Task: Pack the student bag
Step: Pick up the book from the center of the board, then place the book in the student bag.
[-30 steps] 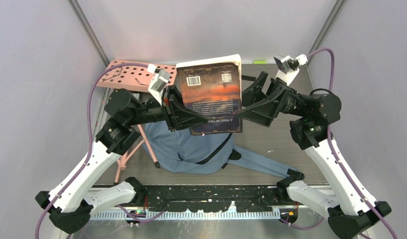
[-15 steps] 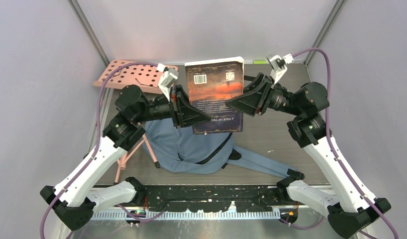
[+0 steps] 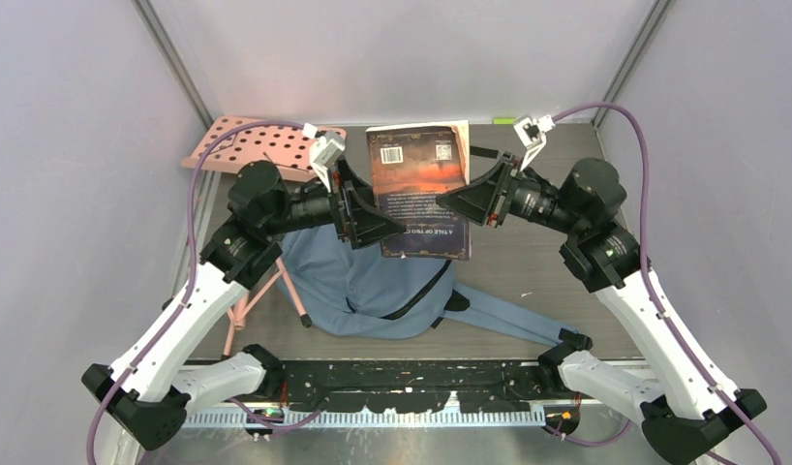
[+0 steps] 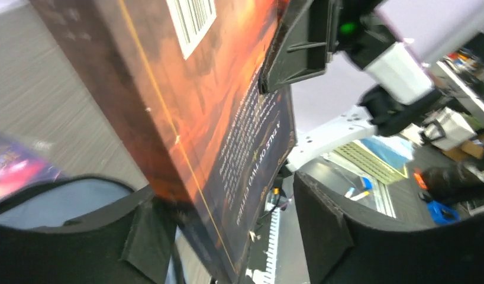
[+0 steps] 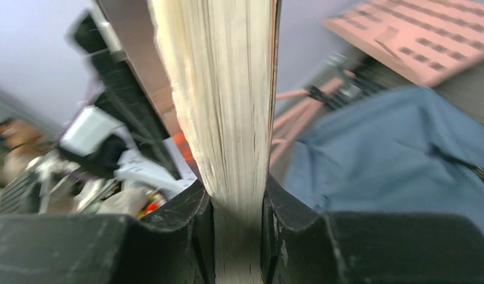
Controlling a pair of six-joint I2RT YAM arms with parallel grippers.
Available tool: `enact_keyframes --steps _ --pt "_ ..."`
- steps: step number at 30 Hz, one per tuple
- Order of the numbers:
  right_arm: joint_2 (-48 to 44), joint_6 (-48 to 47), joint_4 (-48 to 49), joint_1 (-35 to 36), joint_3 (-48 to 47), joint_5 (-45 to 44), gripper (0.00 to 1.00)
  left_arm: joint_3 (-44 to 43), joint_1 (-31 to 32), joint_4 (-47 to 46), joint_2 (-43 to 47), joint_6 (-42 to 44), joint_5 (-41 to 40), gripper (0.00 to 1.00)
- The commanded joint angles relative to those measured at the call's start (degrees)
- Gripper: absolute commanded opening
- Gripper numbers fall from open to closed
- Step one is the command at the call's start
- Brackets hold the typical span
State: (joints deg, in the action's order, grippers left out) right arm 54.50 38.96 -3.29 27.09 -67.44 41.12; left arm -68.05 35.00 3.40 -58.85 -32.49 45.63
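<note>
One book point(image 5: 228, 118), apparently in right hand point(image 5: 238, 220)

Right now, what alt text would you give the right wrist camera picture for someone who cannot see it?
A thick book, seen from its cream page edge, is pinched between the two black fingers of the right gripper. Behind it to the right lies a blue-grey bag, with a pink perforated board above it.

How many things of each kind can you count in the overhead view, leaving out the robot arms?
Dark paperback book with a sunset cover: 1
Blue-grey fabric backpack: 1
Pink perforated stand on thin legs: 1
Total: 3
</note>
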Motion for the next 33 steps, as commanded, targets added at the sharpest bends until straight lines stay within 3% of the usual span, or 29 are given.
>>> enact_keyframes --steps 1,3,6,8,13,21,33 --pt "0.8 -10.6 -18.6 -1.6 -4.5 -23.8 0.0 0.1 -0.9 11.6 1.8 13.2 -11.9 0.79" --pt "1.4 -11.3 -24.5 -2.6 -5.1 -32.0 0.0 2.3 -0.8 16.8 1.9 17.7 -18.3 0.85" --pt "2.0 -12.2 -31.2 -4.0 -4.8 -39.6 0.0 7.5 -0.5 18.8 1.2 19.5 -20.2 0.74" --pt "2.2 -12.5 -34.6 -4.5 -4.8 -45.4 0.0 10.6 0.9 17.5 0.3 17.8 -20.6 0.73" --pt "0.7 -11.5 -41.3 -4.6 -4.5 -56.9 0.0 14.4 11.3 14.2 -2.9 16.0 -29.8 0.79" --pt "0.1 -9.1 -48.2 -4.7 -5.4 -57.3 0.0 11.8 17.3 13.0 -14.2 16.3 -37.7 0.82" --pt "-1.8 -9.7 -47.0 -4.7 -2.5 -55.1 0.0 10.4 18.7 10.7 -21.2 16.2 -35.1 0.87"
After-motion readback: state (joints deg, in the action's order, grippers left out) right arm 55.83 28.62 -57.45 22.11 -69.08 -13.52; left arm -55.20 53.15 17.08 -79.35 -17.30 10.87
